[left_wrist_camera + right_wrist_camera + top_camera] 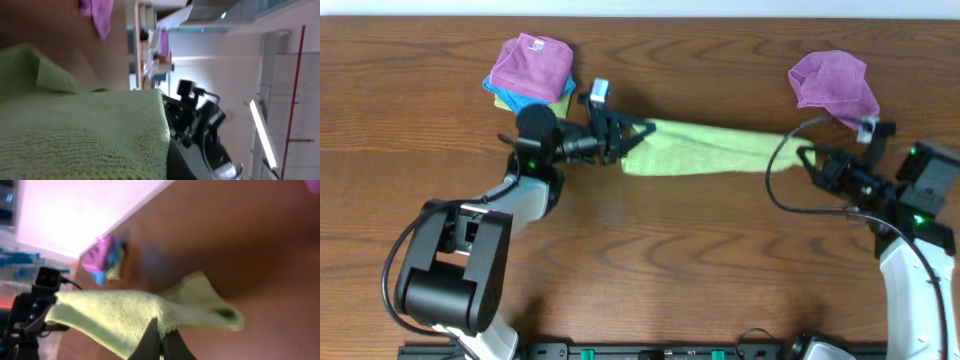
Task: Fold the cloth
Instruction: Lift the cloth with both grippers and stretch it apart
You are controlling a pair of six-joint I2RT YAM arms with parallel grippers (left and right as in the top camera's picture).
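Clutter: 2 purple cloths, 1 blue cloth, 1 yellowish cloth, all on the wooden table (650, 270). The pile-top purple cloth (530, 62) sits near the left gripper (632, 135), on its far-edge side. It lies on the blue cloth (520, 100), with the yellowish cloth (561, 103) peeking out at the bottom. The crumpled purple cloth (835, 85) lies alone near the right gripper (808, 157), also on its far-edge side, not touching it. A black cable (772, 170) loops just beside the right gripper and crosses over the end of the task cloth. Nothing sits on the bare wood between the two grippers.

Counts: 1 lime-green cloth (705, 148), 2 arms, 2 grippers.

The lime-green cloth is pulled into a long band between the two grippers. It hangs clear of the table. Left gripper: jaws pressed together on the band's left end; the lower left part of the left wrist view is filled with green terry (85, 130). Right gripper (159, 332): fingers pinch the edge of the other end, and the cloth (125, 312) runs away from them toward the left arm, one loose corner flopped to the side.
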